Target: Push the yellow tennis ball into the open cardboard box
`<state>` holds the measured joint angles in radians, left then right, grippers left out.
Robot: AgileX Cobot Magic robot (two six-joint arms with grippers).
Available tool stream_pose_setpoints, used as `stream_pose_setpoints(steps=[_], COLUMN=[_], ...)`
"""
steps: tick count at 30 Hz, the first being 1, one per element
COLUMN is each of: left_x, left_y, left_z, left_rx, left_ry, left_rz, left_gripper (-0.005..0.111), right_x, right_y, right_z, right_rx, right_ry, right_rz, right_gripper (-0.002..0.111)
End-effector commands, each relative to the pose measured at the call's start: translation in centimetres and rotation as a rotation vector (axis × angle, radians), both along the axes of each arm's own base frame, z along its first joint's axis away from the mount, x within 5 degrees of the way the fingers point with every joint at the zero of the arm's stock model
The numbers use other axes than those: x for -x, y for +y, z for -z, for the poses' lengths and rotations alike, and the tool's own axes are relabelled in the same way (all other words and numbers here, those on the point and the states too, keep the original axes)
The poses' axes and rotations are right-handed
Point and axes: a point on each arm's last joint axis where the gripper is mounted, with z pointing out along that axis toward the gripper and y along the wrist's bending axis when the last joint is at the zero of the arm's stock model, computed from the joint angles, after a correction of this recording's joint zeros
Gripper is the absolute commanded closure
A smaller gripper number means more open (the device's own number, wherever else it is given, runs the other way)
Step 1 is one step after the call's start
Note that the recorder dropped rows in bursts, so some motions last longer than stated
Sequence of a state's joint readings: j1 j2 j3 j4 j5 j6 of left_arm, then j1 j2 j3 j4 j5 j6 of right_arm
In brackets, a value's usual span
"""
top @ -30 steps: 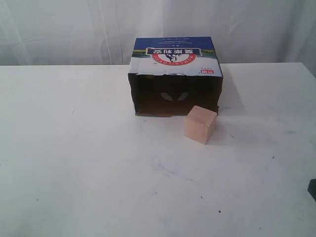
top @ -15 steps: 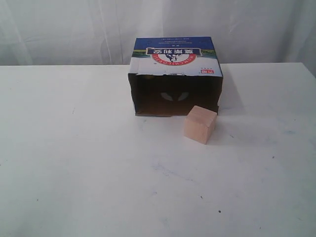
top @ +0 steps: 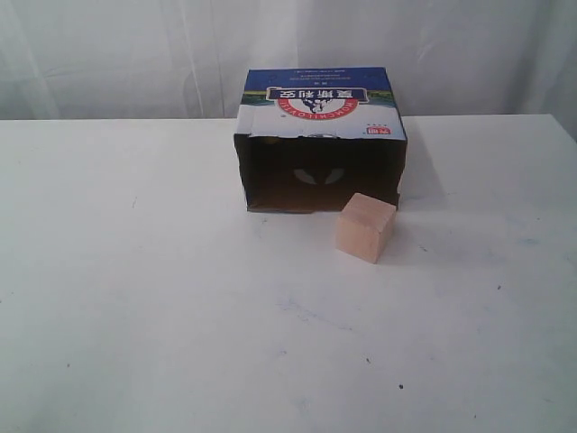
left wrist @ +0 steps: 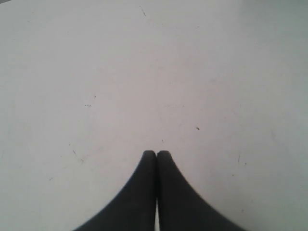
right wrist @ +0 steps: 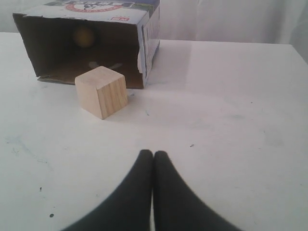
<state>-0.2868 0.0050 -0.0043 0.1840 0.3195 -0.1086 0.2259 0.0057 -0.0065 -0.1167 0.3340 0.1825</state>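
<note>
- The white bench [top: 135, 316] takes up most of the room in front of me. It is scuffed and speckled with small dark marks, and a pale curtain [top: 135, 54] hangs behind its far edge.
- The open cardboard box [top: 315, 97] lies on its side toward the back of the bench, about mid-width. Its blue printed panel with the red-and-white logo faces up, and its dark brown mouth faces forward. The right wrist view shows the same box [right wrist: 149, 29] with the white band on its side wall.
- A tan wooden cube [top: 365, 227] sits just in front of the right corner of the box's mouth. It is turned a little, and it looks close to the box without quite touching it. It shows again in the right wrist view [right wrist: 101, 91].
- The yellow tennis ball [right wrist: 83, 35] seems to be deep inside the box, near the back wall. It is only a dim yellowish round shape in the shadow, so I can't be sure of more than that.
- The left claw [left wrist: 156, 153] hangs over bare bench with its two dark fingers pressed together and nothing between them.
- The right claw [right wrist: 153, 153] is likewise closed tight and empty, well back from the cube and facing the box's mouth.
</note>
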Motion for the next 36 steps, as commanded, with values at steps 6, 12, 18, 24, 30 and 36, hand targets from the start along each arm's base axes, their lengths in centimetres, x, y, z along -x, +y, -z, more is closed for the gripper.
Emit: stream_pose_setpoints(steps=[6, 12, 18, 24, 30, 36], left_x=[0.07, 0.07, 0.07, 0.07, 0.07, 0.07], left_y=[0.02, 0.02, 0.02, 0.02, 0.02, 0.02], left_z=[0.23, 0.23, 0.23, 0.23, 0.23, 0.23], left_rx=[-0.009, -0.009, -0.009, -0.009, -0.009, -0.009], left_ry=[0.011, 0.011, 0.011, 0.011, 0.011, 0.011], left_rz=[0.004, 0.004, 0.004, 0.004, 0.004, 0.004], left_gripper=[0.107, 0.107, 0.107, 0.107, 0.107, 0.107], right_x=[0.03, 0.03, 0.02, 0.02, 0.02, 0.02], right_y=[-0.07, -0.07, -0.10, -0.10, -0.10, -0.10], right_z=[0.26, 0.26, 0.26, 0.26, 0.26, 0.26], right_rx=[0.004, 0.004, 0.032, 0.123, 0.133, 0.133], right_ry=[0.008, 0.008, 0.003, -0.014, -0.016, -0.016], right_rz=[0.009, 0.009, 0.006, -0.018, -0.020, -0.020], right_gripper=[0.108, 0.108, 0.108, 0.108, 0.108, 0.108])
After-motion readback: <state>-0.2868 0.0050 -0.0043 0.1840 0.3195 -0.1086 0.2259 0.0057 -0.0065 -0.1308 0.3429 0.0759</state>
